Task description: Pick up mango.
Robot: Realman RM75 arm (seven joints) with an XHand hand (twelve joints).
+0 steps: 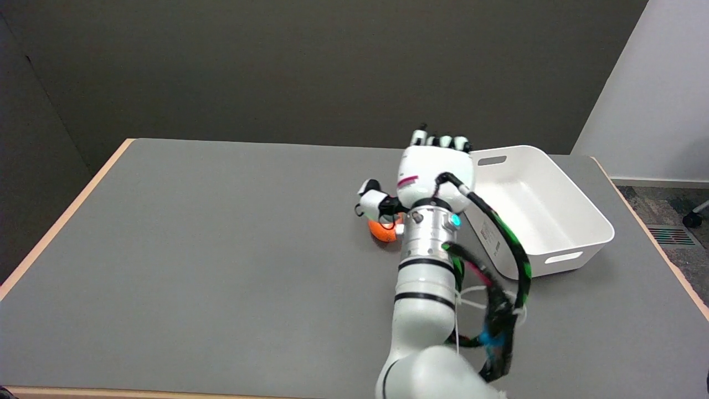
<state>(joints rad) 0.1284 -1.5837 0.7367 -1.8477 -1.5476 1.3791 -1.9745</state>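
The right hand [429, 174] hangs over the middle of the grey table [221, 249], with its white back turned to the camera and the arm [424, 288] reaching in from the lower edge of the picture. The fingertips [443, 141] point to the far side of the table and lie side by side, and the thumb [374, 202] stands out to the left of the palm. The mango [382, 230] is orange and lies on the table under the wrist, below the thumb; only a small part of it shows, because the wrist and the palm cover the rest. It is not possible to tell how close the thumb is to the mango, or if it touches the fruit. The palm side of the hand is hidden, but the hand is open and not gripping anything. A white bin [554, 210] stands on the table just to the right of the hand, and its near left wall is partly behind the wrist. A black and green cable [512, 244] runs from the back of the hand down along the arm, in front of the bin.
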